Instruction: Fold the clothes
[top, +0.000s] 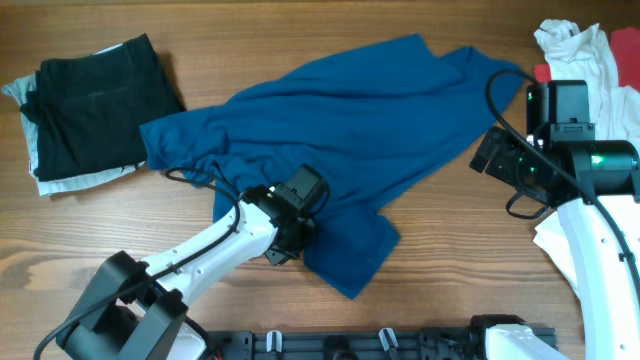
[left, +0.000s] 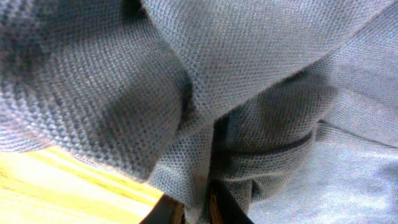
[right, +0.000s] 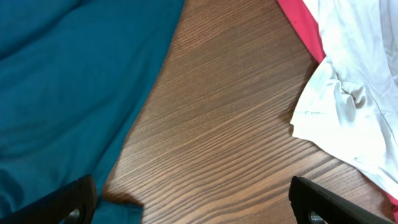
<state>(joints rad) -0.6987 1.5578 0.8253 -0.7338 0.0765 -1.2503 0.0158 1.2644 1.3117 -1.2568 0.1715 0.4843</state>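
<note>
Nearest the robot's base, the left pincer (left: 197, 213) sits at the lower edge of the blue shirt (top: 350, 120). In the left wrist view its two dark fingers (left: 163, 215) stand close together with a hanging fold of the knit fabric pinched between them, so it is gripping the shirt. Bunched cloth fills most of that view, with a strip of the wooden desk (top: 450, 260) showing below it.

The shirt lies spread and rumpled across the middle of the desk. It runs on a slant from a flap beside the left arm up towards the far right corner, with creases gathered near the left pincer.

To the right, the right pincer (right: 199, 202) hangs over bare wood with its fingers (right: 62, 199) set wide apart and nothing between them. It is between the shirt's right edge and a white garment (right: 354, 93), touching neither.

Farther back on the left, touching the shirt's tip, a folded black garment (top: 95, 100) rests on a pale grey garment (top: 75, 182) whose edge shows beneath it. At the far right corner the white garment lies crumpled with a red garment (top: 628, 45) showing at its edges.
</note>
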